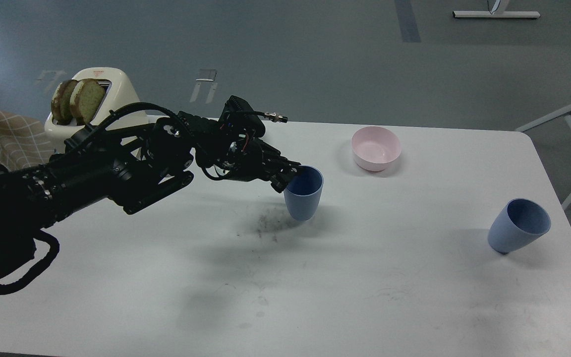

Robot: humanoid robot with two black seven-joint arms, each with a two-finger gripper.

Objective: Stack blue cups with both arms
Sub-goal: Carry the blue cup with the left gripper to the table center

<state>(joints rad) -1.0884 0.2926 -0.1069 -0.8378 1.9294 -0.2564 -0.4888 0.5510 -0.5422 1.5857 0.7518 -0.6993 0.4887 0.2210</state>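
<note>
Left arm enters from the left edge and reaches across the counter [365, 277]; its tool [289, 177] sits at the near-left rim of the darker blue cup [304, 194]. One finger appears to reach over the lip toward the inside and the other lies against the outer wall, but the fingers are dark and bunched, so I cannot tell whether they are pinched on the rim or merely around it. Right arm and its tool are not in view. Landmark: the pink bowl [375, 148]. The darker cup stands upright, below and to the left of the bowl, near it but apart. The paler blue cup [518, 224] is well to the right of and below the bowl, close to the counter's right edge, mouth open toward the camera and body tilted, looking balanced on its narrow base. A toaster [98, 101] with two slices of bread is far left of the bowl, behind the arm. A dark smudge marks the counter just left of the darker cup. Handling judgement: both cups look like matte thin-walled plastic, so light, fairly stiff, slightly yielding at the rim, not fragile. Matte finish should give fair friction. The taper and narrow base make them tippy; a side push would likely topple one. Best hold is probably a rim pinch, one finger inside and one outside, or across the upper wall where the body is widest. The paler cup needs a careful approach given its lean and its nearness to the edge.
</note>
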